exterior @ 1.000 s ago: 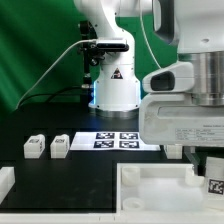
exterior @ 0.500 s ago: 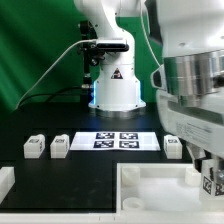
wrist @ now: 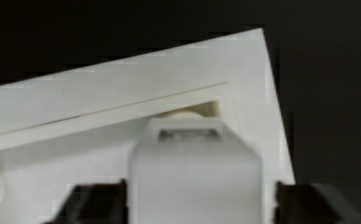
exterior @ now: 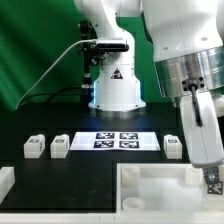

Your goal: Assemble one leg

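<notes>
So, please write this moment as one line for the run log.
hand: opening around leg | place: over corner of white panel | three legs loose by marker board

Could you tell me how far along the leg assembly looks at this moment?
Done: one leg has been picked up by the hand. In hand: it stands in a corner of the large white panel, set in place. Left: attaching it; three legs remain on the table.

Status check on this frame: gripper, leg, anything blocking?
Gripper opening around a leg, low over the white panel's corner. Three more legs sit on the table, untouched. Nothing in the way.
</notes>
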Available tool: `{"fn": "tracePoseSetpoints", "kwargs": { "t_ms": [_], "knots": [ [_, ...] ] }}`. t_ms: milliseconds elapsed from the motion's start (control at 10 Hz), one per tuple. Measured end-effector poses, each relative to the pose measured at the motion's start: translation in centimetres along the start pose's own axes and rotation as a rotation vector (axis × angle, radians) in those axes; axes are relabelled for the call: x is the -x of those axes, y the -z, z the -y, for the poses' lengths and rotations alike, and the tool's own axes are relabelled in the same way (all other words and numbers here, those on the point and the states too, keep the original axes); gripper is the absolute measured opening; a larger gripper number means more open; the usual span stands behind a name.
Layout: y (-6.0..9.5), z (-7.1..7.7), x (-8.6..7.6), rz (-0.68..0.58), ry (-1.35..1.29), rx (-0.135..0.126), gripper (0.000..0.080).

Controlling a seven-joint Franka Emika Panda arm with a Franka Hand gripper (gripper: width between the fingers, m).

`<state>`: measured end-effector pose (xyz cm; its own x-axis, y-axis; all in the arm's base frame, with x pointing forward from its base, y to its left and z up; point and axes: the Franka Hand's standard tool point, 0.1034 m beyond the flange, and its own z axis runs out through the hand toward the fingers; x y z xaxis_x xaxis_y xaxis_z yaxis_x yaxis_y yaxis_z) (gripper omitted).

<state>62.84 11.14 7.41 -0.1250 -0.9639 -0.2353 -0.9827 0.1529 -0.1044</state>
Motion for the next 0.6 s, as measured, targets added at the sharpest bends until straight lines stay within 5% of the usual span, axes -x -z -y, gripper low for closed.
{"fn": "tracePoseSetpoints", "kwargs": {
  "t_ms": [100,200,300,600],
  "knots": [
    [-0.02,-0.13,0.16,-0.002,0.126,0.016,0.0571],
    [0.02,-0.34,0.51,0.002,0.257,0.057,0.0625],
    [0.06,-0.09,0.8,-0.01,0.456,0.078,0.0625],
    [-0.02,-0.1,0.5,-0.007,0.718,0.078,0.0648]
  ]
}}
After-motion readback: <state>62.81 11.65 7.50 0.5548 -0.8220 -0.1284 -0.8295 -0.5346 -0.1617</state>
